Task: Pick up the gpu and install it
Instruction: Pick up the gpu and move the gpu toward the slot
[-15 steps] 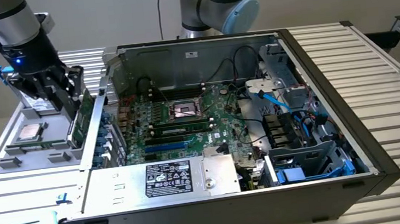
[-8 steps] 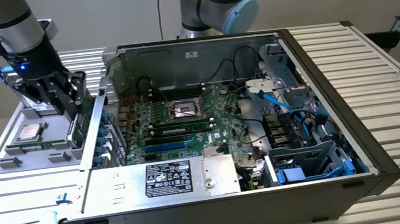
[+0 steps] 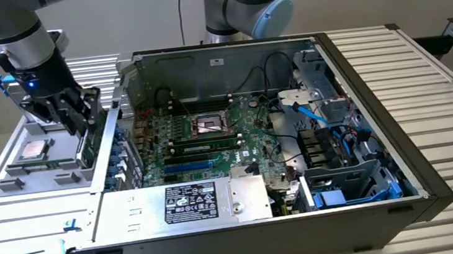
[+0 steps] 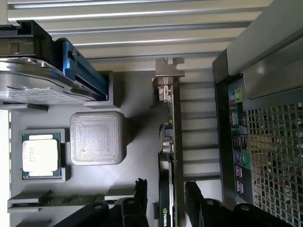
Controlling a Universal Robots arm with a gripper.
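Observation:
The gpu stands on edge in a slot of the grey parts tray, seen edge-on, with its silver end bracket at the far end and a black cooler face bearing a logo near the gripper. In the exterior view the gpu is a green card upright at the tray's right side, just outside the computer case. My gripper hangs over the card, open, with one black finger on each side and small gaps to the card. In the exterior view the gripper sits directly above the card.
The open computer case holds the large green motherboard; its rear panel is close beside the card. The tray also carries a CPU, a grey square block, a memory stick and a silver drive. A second arm stands behind the case.

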